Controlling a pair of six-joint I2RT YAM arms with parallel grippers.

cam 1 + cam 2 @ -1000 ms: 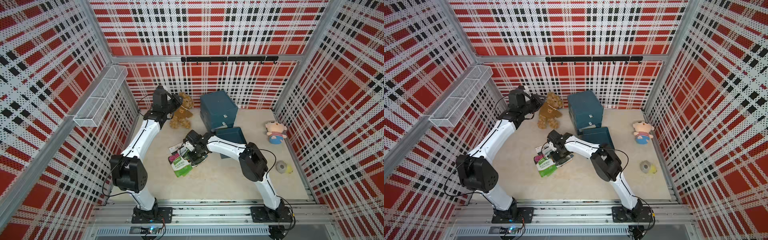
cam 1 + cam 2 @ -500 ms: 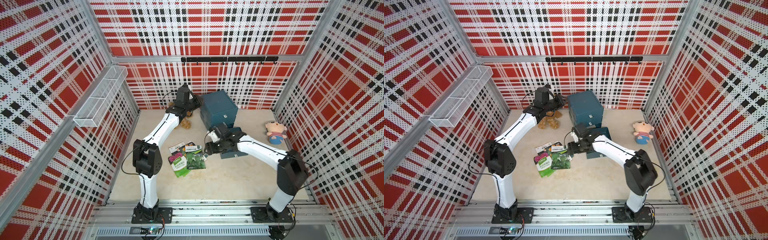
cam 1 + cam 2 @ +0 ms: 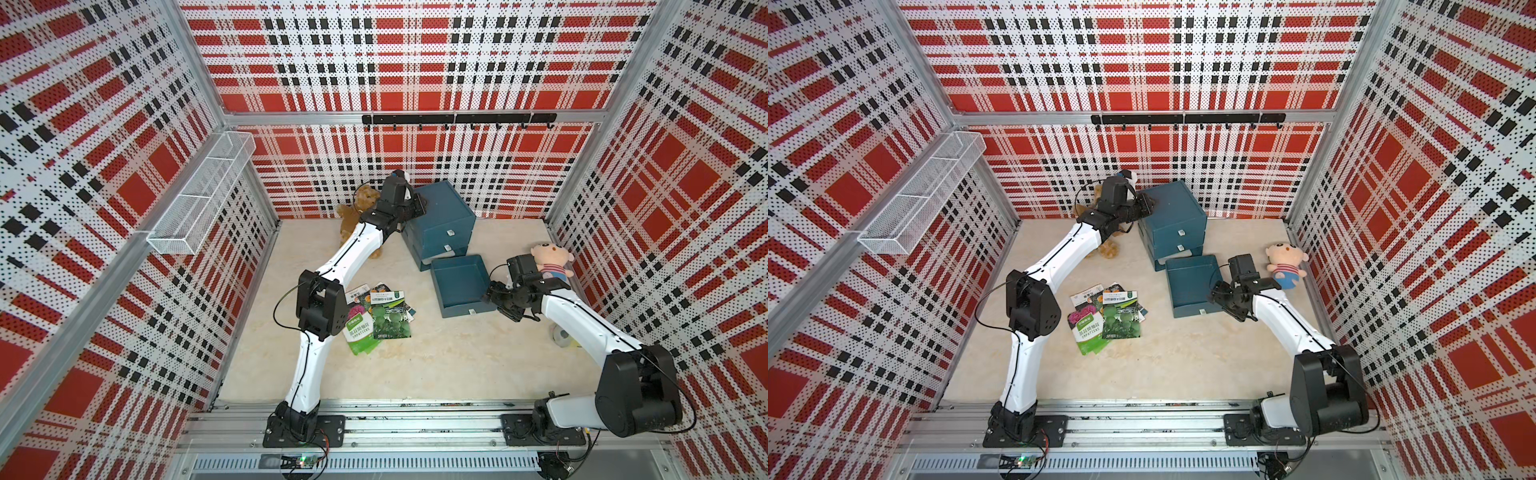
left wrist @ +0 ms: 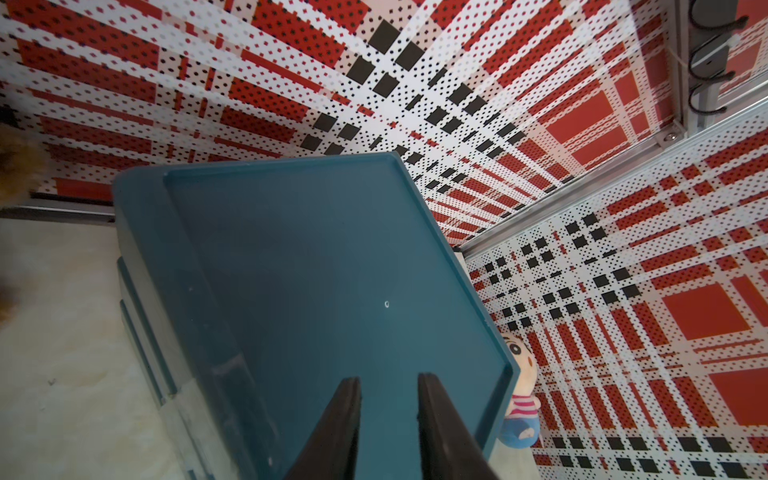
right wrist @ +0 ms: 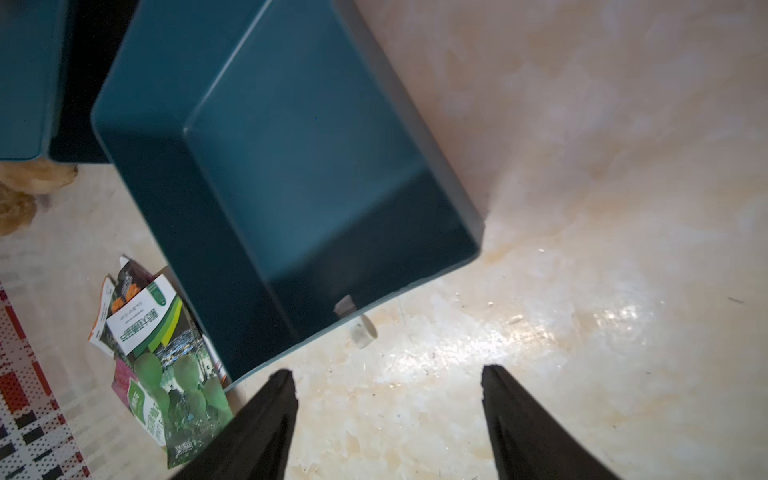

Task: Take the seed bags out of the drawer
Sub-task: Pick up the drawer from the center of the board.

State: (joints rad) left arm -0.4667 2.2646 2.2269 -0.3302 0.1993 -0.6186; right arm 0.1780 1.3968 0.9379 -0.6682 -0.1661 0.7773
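Observation:
The seed bags [image 3: 376, 318] [image 3: 1106, 318] lie in a loose overlapping pile on the floor, left of the drawer, with a dark green packet on top. They also show in the right wrist view as seed bags [image 5: 141, 332]. The blue drawer [image 3: 459, 286] [image 3: 1192, 286] sits pulled out on the floor and the drawer [image 5: 299, 158] holds nothing. My right gripper [image 3: 491, 296] [image 3: 1217, 297] [image 5: 388, 374] hovers open and empty by the drawer's front right corner. My left gripper [image 3: 420, 206] [image 3: 1148, 206] [image 4: 388, 382] hangs over the cabinet top, jaws slightly apart with nothing between them.
The blue cabinet [image 3: 440, 224] [image 3: 1173, 220] [image 4: 311, 270] stands at the back. A brown teddy bear [image 3: 357, 208] sits left of it, behind my left arm. A plush doll [image 3: 550, 262] [image 3: 1285, 264] and a tape roll [image 3: 561, 337] lie by the right wall. A wire basket [image 3: 203, 199] hangs on the left wall.
My right gripper left the seed bag pile, opened, and swung right past the drawer. A dark green packet now lies on the pile. My left gripper moved from the bear to the cabinet top.

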